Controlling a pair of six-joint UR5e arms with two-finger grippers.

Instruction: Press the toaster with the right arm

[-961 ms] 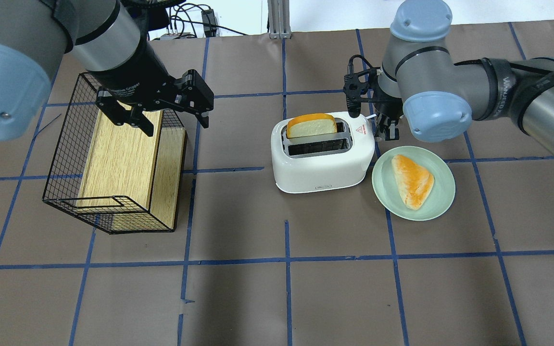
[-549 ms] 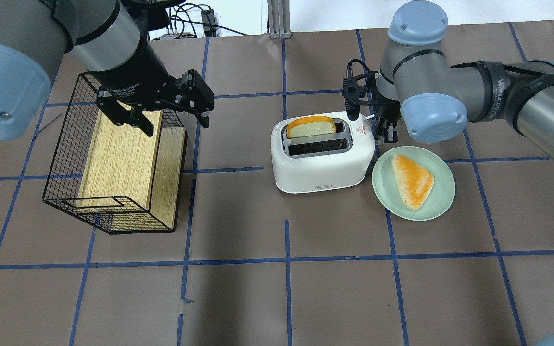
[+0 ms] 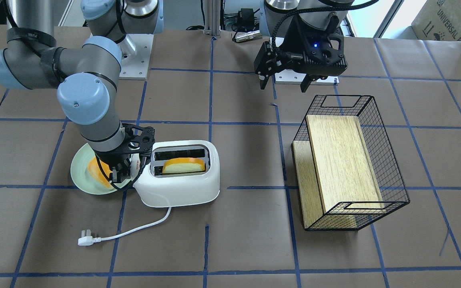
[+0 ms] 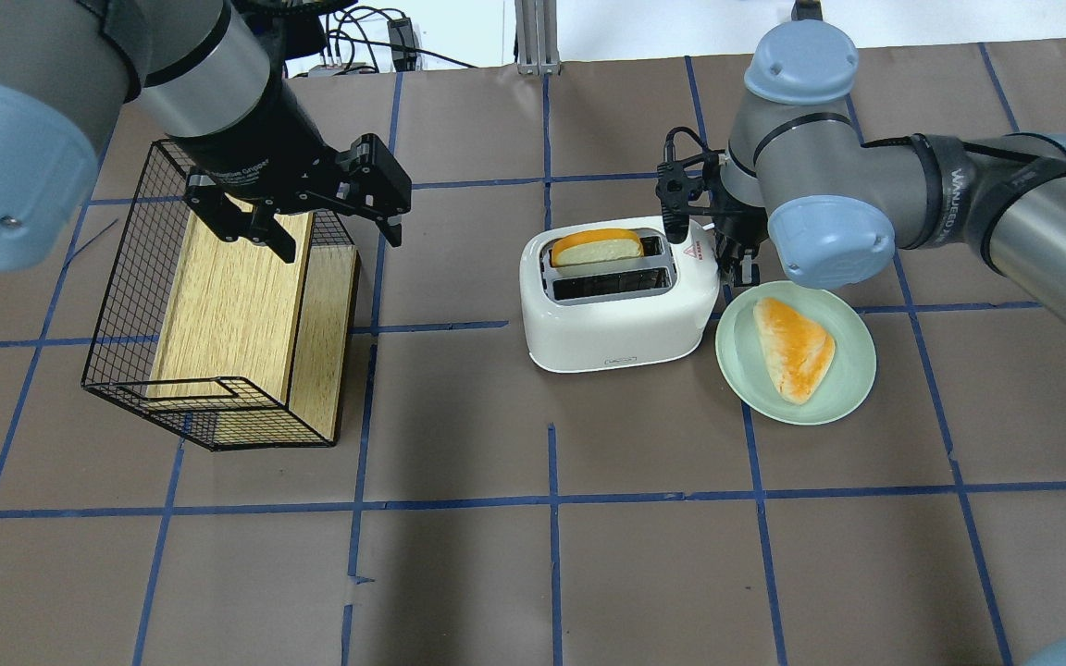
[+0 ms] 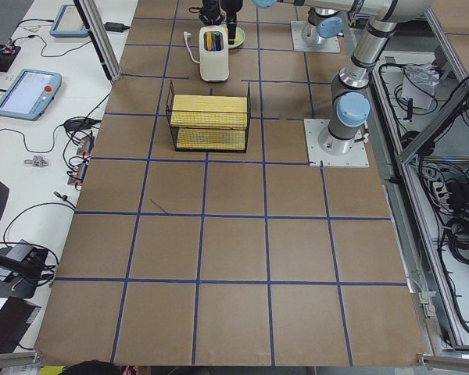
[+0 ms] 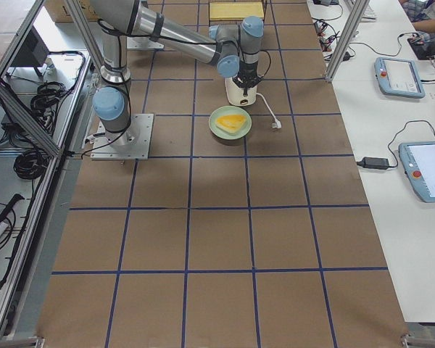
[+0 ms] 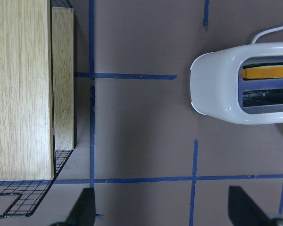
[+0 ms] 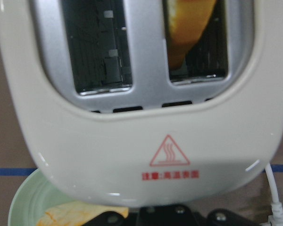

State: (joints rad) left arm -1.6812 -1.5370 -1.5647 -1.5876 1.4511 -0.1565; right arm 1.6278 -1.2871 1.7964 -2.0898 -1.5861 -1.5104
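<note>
The white two-slot toaster (image 4: 621, 328) stands mid-table and also shows in the front view (image 3: 178, 188). A yellow-crusted bread slice (image 4: 596, 246) sits low in its far slot; the near slot is empty. My right gripper (image 4: 744, 268) points down at the toaster's right end, pressed close against it, fingers together. In the front view it (image 3: 119, 176) sits between the toaster and the plate. The right wrist view shows the toaster top (image 8: 141, 141) with its red warning mark. My left gripper (image 4: 340, 245) is open and empty above the wire basket.
A pale green plate (image 4: 852, 370) with a triangular pastry (image 4: 797, 347) lies right beside the toaster. A black wire basket (image 4: 126, 305) holding wooden boards lies at the left. The toaster's white cord and plug (image 3: 84, 241) trail on the table's far side.
My right gripper has moved down along the toaster's right end, and the bread slice has sunk lower into its slot. The left arm has not moved.
</note>
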